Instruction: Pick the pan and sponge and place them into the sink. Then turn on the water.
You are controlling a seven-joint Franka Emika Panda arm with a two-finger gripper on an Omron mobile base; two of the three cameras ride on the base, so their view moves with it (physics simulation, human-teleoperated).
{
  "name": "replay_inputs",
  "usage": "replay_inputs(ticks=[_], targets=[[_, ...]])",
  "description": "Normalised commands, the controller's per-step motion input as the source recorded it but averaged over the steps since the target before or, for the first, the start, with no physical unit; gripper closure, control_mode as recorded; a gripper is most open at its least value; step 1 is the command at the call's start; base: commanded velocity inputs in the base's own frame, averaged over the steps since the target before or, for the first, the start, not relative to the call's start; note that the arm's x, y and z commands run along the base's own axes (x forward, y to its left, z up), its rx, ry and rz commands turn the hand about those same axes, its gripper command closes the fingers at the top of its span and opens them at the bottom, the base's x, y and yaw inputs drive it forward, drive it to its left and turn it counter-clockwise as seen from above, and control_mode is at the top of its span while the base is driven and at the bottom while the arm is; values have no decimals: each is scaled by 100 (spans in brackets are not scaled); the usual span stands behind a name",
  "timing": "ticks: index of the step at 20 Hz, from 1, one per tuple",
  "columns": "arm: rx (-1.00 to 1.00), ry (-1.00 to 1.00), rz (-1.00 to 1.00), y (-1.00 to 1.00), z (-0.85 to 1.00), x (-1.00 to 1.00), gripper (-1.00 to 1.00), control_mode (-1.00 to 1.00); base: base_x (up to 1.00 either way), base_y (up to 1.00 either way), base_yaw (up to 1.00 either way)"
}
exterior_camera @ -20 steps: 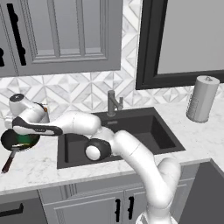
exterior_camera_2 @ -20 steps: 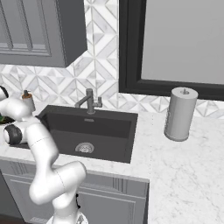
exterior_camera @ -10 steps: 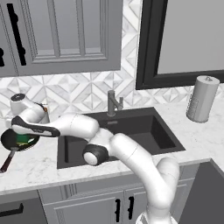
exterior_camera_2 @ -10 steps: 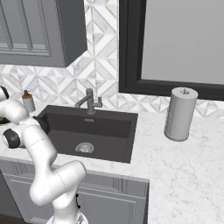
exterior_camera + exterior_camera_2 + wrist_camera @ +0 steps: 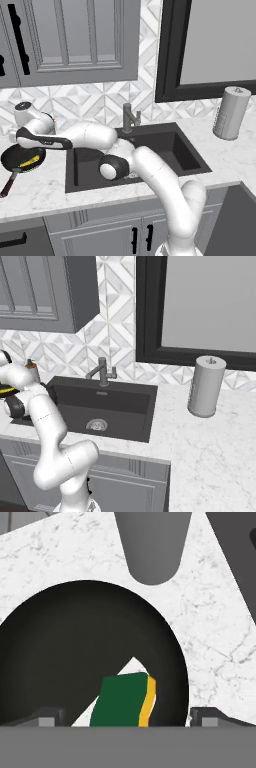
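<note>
Hand view looks straight down into the pan (image 5: 75, 657) on the marble counter (image 5: 210, 617), with the sponge (image 5: 122, 701) lying inside it toward the near rim, green face up and a yellow edge showing. My gripper (image 5: 127, 718) hangs just over the sponge with its two fingertips (image 5: 50, 717) set wide apart, one on each side of it and nothing between them but air, so I hold nothing. I judge I am at the first pick: the sponge is the thing under me, and the sink (image 5: 170, 150) has neither item in it. The next move calls for going down until the tips straddle the sponge, then closing without scraping the pan floor. From the left base view the pan (image 5: 22, 159) sits left of the sink, its handle pointing toward the near counter edge, and the sponge (image 5: 30, 161) shows as a yellow streak in it. The carry to the right is short, with the faucet (image 5: 129, 117) at the far rim to stay clear of; the basin is broad and open.
</note>
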Motion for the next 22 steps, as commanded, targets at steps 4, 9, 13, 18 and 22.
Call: replay_inputs(ticks=[4,9,13,18,22], targets=[[0,0,0,0,41,0,-100,-100,0,0,0],[0,-7,0,0,20,-82,-100,-100,0,0,0],[-3,-8,-1,10,2,-100,-100,-100,0,0,0],[-7,0,-4,-13,5,-77,-100,-100,0,0,0],[-3,0,0,-41,0,-68,-100,-100,0,0,0]])
